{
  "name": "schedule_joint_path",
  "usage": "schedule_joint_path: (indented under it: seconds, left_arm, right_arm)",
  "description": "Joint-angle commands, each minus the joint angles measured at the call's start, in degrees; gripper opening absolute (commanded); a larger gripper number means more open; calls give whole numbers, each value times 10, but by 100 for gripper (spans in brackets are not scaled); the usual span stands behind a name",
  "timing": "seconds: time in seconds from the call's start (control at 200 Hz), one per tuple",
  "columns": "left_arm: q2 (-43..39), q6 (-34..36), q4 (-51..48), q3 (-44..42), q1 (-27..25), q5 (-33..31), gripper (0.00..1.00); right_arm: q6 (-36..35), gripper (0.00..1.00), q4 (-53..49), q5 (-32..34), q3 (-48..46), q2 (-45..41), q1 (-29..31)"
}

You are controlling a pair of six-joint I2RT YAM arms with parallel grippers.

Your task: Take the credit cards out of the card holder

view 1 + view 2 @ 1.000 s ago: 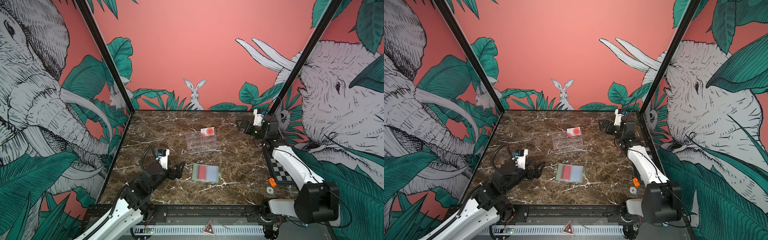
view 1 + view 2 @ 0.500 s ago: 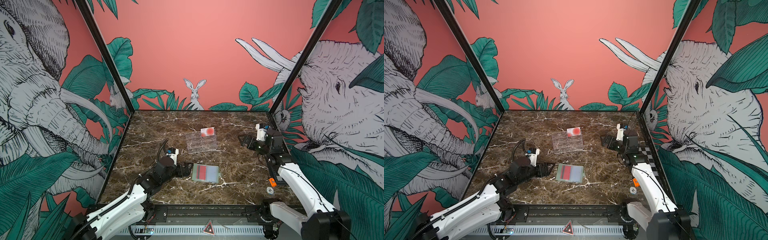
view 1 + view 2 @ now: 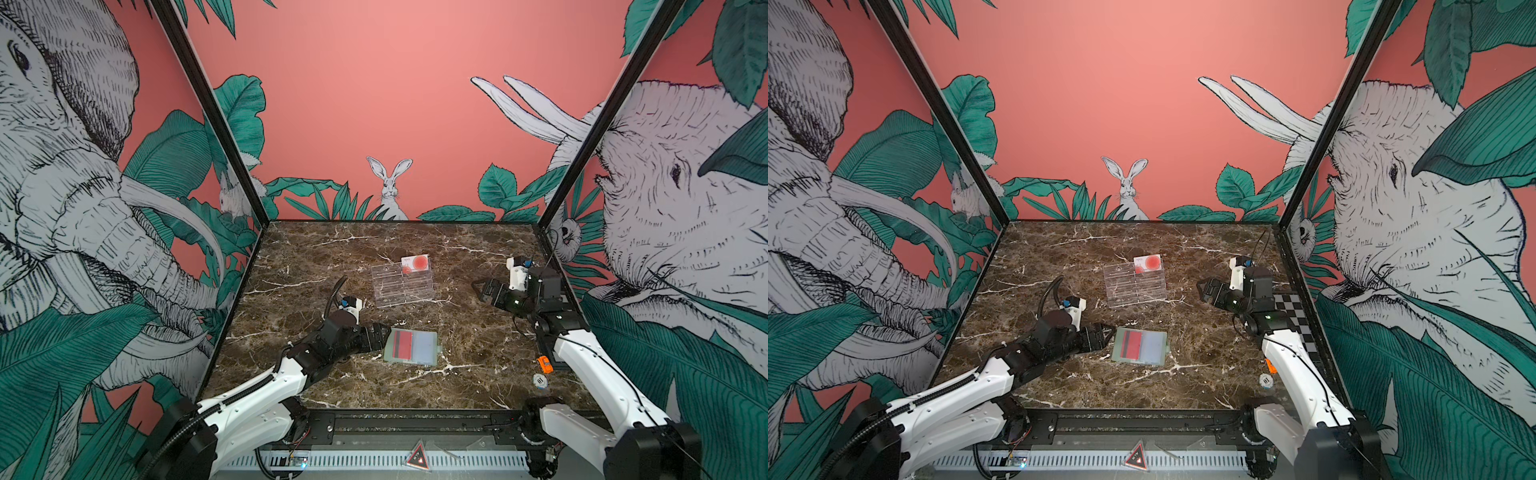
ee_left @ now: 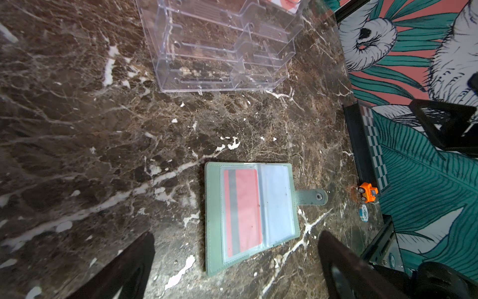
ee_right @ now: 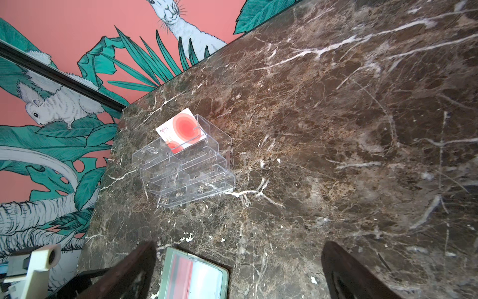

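While one card [image 3: 415,264] is standing in the stand [image 3: 401,289], extraction is appearing part-done: a red card [image 3: 402,344] is lying sleeved in the open holder [image 3: 424,348] mid-table, the left gripper [image 3: 384,337] gaping just beside it and the right gripper [image 3: 478,291] gaping well apart.

Top views high at front, wrist views low over table [image 4: 77,129]
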Motion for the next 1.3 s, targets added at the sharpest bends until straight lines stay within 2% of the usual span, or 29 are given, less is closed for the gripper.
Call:
schedule_joint_path:
  seconds: [0.0, 0.24, 0.36, 0.39, 0.535, 0.985, 1.29]
  left_arm:
    - [17, -20, 20, 13, 4, 14, 99]
    - [74, -42, 41, 29, 12, 60, 99]
    - [86, -63, 35, 22, 12, 55, 97]
    - [89, -68, 45, 16, 30, 62, 97]
    - [96, -80, 73, 4, 39, 84, 95]
    - [126, -106, 115, -12, 40, 119, 85]
    - [139, -106, 121, -15, 40, 140, 84]
  right_arm:
    - [14, 98, 12, 2, -11, 9, 30]
    - [47, 94, 45, 18, -25, 36, 106]
    - [57, 93, 63, 29, -28, 55, 161]
    - [60, 92, 66, 31, -28, 61, 175]
    - [80, 88, 86, 43, -32, 85, 223]
    - [90, 76, 106, 14, -35, 128, 264]
    - [104, 55, 121, -15, -36, 161, 290]
